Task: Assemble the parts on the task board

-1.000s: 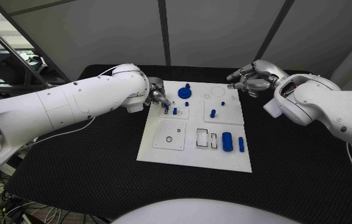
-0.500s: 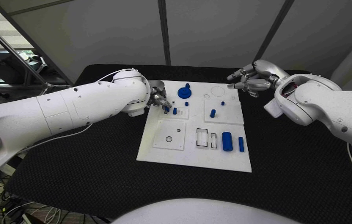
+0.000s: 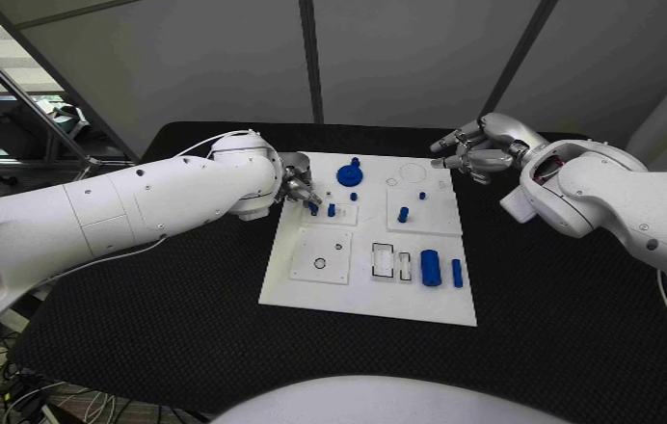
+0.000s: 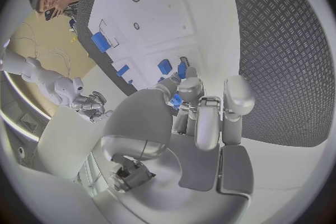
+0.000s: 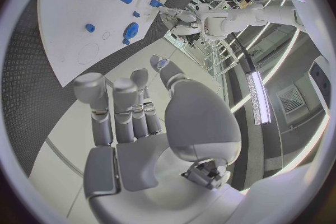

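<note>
The left hand point(image 3: 299, 189) has its fingertips down on a small blue peg point(image 3: 314, 209) near the far left corner of the white board point(image 3: 333, 284), apparently pinching it. A tilted peg could jam in its hole or knock the neighbouring peg point(image 3: 331, 209). The right hand point(image 3: 477, 150) hovers released beyond the board's far right corner.

The tabletop point(image 3: 167, 289) is black with a fine raised diamond-tread pattern. The task board point(image 3: 364, 294) is plain white, marked with thin dark outlines of circles and rectangles. The parts point(image 3: 430, 268) on it are solid blue. Both arms are glossy white; the left hand point(image 3: 299, 188) and right hand point(image 3: 472, 149) are silver-grey metal.
</note>
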You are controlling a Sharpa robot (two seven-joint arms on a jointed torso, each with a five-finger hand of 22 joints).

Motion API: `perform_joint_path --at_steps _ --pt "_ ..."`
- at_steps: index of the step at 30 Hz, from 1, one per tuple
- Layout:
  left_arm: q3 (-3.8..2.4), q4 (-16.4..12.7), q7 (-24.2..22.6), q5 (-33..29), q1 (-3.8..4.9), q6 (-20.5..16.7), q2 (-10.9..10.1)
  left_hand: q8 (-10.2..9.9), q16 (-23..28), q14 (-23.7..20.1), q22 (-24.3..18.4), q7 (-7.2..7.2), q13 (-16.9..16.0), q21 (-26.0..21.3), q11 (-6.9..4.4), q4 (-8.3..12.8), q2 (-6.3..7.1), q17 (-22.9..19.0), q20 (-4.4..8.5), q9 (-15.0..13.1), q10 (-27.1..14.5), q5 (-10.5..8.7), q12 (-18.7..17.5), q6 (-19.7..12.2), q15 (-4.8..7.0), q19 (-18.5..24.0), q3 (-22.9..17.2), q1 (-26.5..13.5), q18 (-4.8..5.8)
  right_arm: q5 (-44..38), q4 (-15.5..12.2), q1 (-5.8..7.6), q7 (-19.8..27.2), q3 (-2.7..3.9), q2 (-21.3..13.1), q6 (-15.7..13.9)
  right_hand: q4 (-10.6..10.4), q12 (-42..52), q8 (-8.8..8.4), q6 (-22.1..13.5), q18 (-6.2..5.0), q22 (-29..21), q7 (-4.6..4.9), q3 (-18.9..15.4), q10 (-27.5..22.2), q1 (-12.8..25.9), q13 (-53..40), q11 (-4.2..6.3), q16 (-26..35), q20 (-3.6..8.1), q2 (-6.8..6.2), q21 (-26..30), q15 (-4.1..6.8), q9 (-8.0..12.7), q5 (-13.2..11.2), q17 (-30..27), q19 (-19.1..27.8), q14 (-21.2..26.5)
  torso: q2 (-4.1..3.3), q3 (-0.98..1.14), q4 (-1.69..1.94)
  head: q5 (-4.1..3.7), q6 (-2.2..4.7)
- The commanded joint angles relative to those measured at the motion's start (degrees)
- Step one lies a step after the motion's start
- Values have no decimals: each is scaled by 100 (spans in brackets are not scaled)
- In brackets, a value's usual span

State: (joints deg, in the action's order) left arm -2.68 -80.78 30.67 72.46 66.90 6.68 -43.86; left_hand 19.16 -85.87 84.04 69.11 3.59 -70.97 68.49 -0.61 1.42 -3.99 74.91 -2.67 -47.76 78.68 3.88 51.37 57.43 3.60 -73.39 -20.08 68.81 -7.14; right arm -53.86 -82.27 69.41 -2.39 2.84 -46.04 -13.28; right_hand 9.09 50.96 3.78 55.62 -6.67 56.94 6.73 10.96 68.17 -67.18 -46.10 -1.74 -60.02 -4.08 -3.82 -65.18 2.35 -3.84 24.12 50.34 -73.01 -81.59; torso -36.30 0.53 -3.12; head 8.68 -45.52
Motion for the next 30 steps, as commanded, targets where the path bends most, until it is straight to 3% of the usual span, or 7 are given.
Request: perform_joint_path --at_steps 1,30 --pt "-5 -17 -59 210 5 117 -5 24 -22 456 4 -37 -6 25 -29 871 0 1052 11 -12 69 38 27 2 40 -28 -909 -6 104 -9 -4 11 54 5 7 28 -12 35 -6 -33 -27 6 9 25 -3 68 -5 -9 34 11 -1 24 5 0 12 5 -42 -45 3 1 1 11 4" --pt "-4 29 -150 247 -7 422 28 25 -6 451 -16 -34 19 -3 -27 910 40 1033 13 -26 56 16 -14 2 39 -11 -959 -15 99 -9 5 10 61 4 8 43 -12 35 -6 -33 -27 6 9 25 -3 68 -5 -9 34 11 -1 24 5 0 12 5 -42 -45 2 0 1 37 -22"
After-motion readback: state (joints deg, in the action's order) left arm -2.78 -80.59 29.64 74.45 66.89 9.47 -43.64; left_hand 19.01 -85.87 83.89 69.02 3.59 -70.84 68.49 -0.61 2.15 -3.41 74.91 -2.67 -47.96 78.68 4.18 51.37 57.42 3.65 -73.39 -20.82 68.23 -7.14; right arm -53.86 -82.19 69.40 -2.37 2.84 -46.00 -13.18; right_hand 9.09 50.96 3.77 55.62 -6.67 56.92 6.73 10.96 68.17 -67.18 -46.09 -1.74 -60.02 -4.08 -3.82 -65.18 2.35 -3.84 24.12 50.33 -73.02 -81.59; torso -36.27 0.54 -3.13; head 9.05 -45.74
